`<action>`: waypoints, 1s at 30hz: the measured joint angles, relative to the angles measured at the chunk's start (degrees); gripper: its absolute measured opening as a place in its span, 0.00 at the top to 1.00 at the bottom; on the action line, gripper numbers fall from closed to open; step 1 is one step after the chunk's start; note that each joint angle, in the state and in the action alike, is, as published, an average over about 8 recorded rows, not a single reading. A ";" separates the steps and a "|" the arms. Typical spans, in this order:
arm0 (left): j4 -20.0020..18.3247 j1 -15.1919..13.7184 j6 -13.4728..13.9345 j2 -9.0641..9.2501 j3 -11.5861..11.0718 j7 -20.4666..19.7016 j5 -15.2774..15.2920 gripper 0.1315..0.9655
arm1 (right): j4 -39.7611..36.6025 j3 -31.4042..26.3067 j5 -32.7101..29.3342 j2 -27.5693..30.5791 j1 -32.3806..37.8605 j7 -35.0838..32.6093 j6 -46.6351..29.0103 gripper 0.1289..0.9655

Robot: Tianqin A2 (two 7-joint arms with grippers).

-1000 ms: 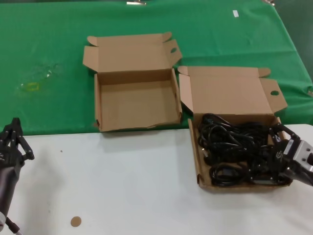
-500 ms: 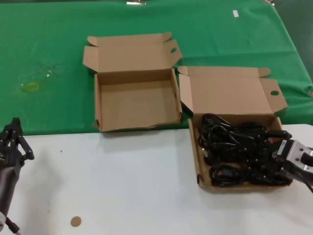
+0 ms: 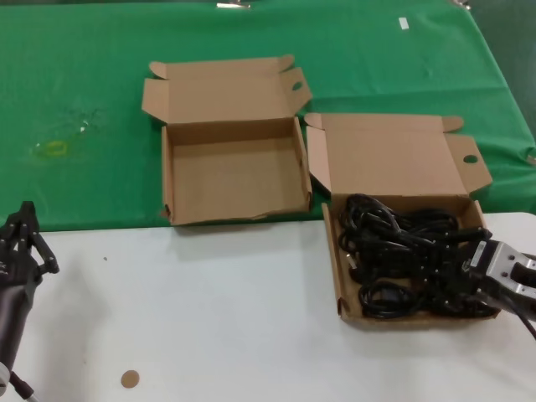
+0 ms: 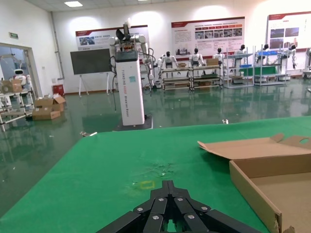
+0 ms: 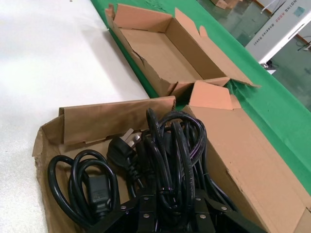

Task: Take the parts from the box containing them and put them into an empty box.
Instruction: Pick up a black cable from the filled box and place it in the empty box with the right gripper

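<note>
Several black power cables (image 3: 394,251) lie tangled in the box with the tall lid and round ear hole (image 3: 394,159), at the right on the white table. My right gripper (image 3: 462,268) is down inside this box from its right side, its fingers closed on a bundle of cables; the wrist view shows the cables (image 5: 170,141) filling the gap of the gripper (image 5: 172,204). The empty box with the oval ear hole (image 3: 234,180) stands open on the green cloth to the left and farther back, and also shows in the right wrist view (image 5: 160,53). My left gripper (image 3: 21,239) is parked shut at the table's left edge.
The green cloth (image 3: 84,100) covers the far half of the table, with a faint yellowish mark (image 3: 52,148). A small brown disc (image 3: 129,378) lies on the white surface near the front left. The empty box's near wall (image 4: 252,189) shows in the left wrist view.
My right gripper has dropped lower into the cable box, moved slightly left, and its fingers have drawn together around the cables. The left arm has not moved.
</note>
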 joint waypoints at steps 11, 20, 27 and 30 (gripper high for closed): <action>0.00 0.00 0.00 0.00 0.00 0.01 0.01 0.99 | 2.83 5.61 -1.81 -0.60 -2.49 0.19 -2.62 0.87; 0.00 0.00 0.00 0.00 0.00 0.01 0.00 0.99 | 5.44 9.07 -5.24 -1.83 -0.78 2.10 -5.77 0.87; 0.00 0.00 0.00 0.00 0.00 0.01 0.00 0.99 | 4.08 8.18 -10.07 -6.38 5.72 3.14 -9.81 0.87; 0.00 0.00 0.00 0.00 0.00 0.01 0.00 0.99 | 2.78 6.95 -12.40 -9.30 9.54 3.27 -11.80 0.87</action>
